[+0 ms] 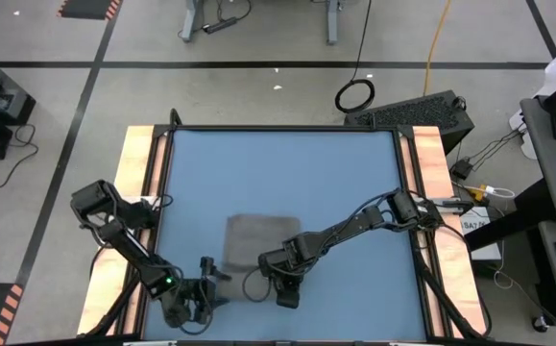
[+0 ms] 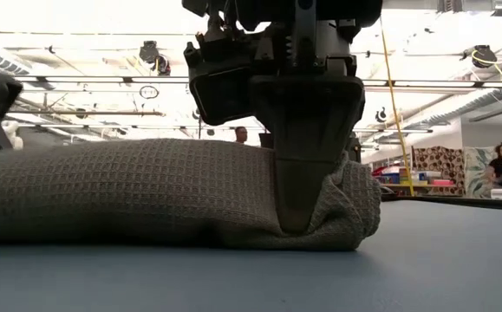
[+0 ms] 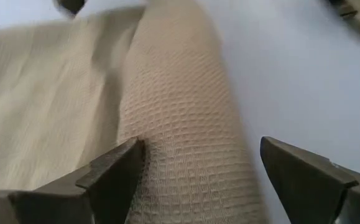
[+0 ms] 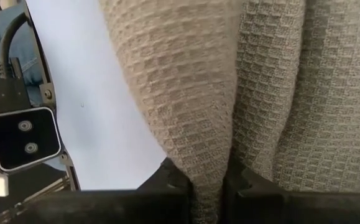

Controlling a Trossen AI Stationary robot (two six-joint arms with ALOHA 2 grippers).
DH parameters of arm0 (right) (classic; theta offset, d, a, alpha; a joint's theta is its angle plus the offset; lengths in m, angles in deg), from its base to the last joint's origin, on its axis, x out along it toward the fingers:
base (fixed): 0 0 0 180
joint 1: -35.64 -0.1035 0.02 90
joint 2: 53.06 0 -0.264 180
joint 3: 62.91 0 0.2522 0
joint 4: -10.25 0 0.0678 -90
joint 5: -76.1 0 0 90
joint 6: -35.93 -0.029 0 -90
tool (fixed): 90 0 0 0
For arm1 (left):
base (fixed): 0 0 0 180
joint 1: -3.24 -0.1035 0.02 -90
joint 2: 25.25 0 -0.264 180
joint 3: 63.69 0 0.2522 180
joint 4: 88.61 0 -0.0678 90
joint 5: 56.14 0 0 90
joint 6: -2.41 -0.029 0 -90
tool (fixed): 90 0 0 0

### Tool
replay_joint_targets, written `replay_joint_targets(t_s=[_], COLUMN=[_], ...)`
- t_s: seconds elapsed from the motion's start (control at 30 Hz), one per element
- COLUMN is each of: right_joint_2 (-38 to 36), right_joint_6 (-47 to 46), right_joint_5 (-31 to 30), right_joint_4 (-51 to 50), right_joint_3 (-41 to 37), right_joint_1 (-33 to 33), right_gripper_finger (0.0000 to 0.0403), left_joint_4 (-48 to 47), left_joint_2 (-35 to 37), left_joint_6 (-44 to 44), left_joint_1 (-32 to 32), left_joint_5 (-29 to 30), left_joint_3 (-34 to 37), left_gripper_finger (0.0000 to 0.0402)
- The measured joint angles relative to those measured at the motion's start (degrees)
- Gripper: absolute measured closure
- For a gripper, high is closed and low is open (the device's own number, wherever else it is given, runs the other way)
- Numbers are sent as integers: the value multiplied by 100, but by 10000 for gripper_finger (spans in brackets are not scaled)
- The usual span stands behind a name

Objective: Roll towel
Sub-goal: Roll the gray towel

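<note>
High view is showing the towel (image 1: 261,242) lying on the blue table (image 1: 287,173), in the lower middle of the frame, with both arms reaching in at its lower edge; the left gripper (image 1: 204,288) is sitting at the lower left of the cloth and the right gripper (image 1: 287,288) at its lower right; the part nearest the grippers is looking bunched into a started roll, while the flat remainder is stretching toward the upper part of the frame. Low view is filling its centre with the right gripper (image 2: 296,217), whose fingers are pressing down together into the rolled end of the towel (image 2: 146,195), pinching a fold of the waffle weave; that grip is probably serving to keep the roll from springing loose. Right wrist view is confirming this, with cloth being squeezed between the two dark fingers (image 4: 167,186) at the bottom of the frame, the towel (image 4: 229,81) running away above them. Left wrist view is showing the left gripper (image 3: 198,180) with its fingers spread wide on either side of the roll (image 3: 186,124), one finger lying just against the cloth and the other standing clear; it is gripping nothing, and seems to be straddling the roll, ready to take a fresh hold; the rolling is looking only partly done.
</note>
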Motion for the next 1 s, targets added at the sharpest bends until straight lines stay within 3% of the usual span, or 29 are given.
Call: replay_joint_targets(t_s=[0.17, 0.37, 0.53, 0.77, 0.87, 1.0], right_joint_2=[0, -14, -304, -1109, -1167, -1007], right_joint_6=[-234, -244, -81, -70, 5, 226], right_joint_5=[-24, -183, -635, -2593, -3745, -5024], right_joint_4=[51, 131, -159, -812, -727, -486], right_joint_3=[2, 7, 1, 2, 2, 2], right_joint_1=[-24, -151, -427, -1232, -1673, -2193], right_gripper_finger=[364, 306, 256, 207, 186, 152], left_joint_4=[-546, -546, -558, -523, -562, -524], left_joint_2=[-150, -156, -87, 457, 706, 849], left_joint_6=[806, 955, 1198, 1147, 1147, 1072], left_joint_1=[-179, -455, -784, -1253, -1486, -1867], left_joint_5=[-102, -405, -1102, -2728, -3451, -3978], left_joint_3=[0, 26, 28, 41, 54, 56], left_gripper_finger=[95, 169, 234, 306, 321, 326])
